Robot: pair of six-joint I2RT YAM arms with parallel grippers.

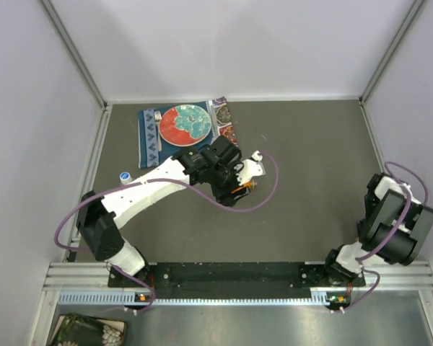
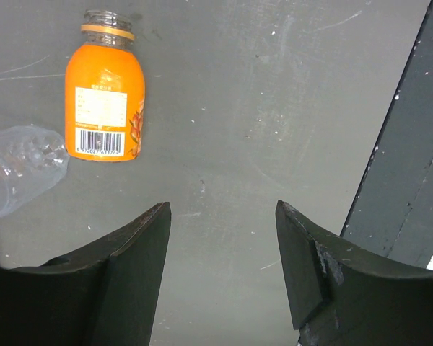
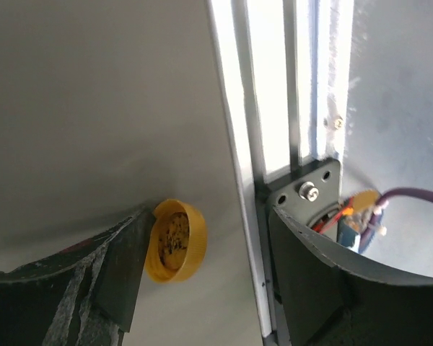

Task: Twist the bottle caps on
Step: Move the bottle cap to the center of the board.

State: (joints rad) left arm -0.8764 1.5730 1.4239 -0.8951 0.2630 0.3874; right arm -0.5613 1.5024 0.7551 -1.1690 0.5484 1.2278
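In my left wrist view, at the upper left of the frame, an orange bottle (image 2: 105, 94) lies on the counter (image 2: 274, 108) with its printed side facing up. A label panel (image 2: 99, 108) on its body carries several lines of tiny dark print, too small for me to read. Just below it, toward the bottle's base, is a white barcode (image 2: 99, 141) of black bars with a row of digits beneath, which I cannot make out reliably. My right wrist view and the overhead view show no legible text.
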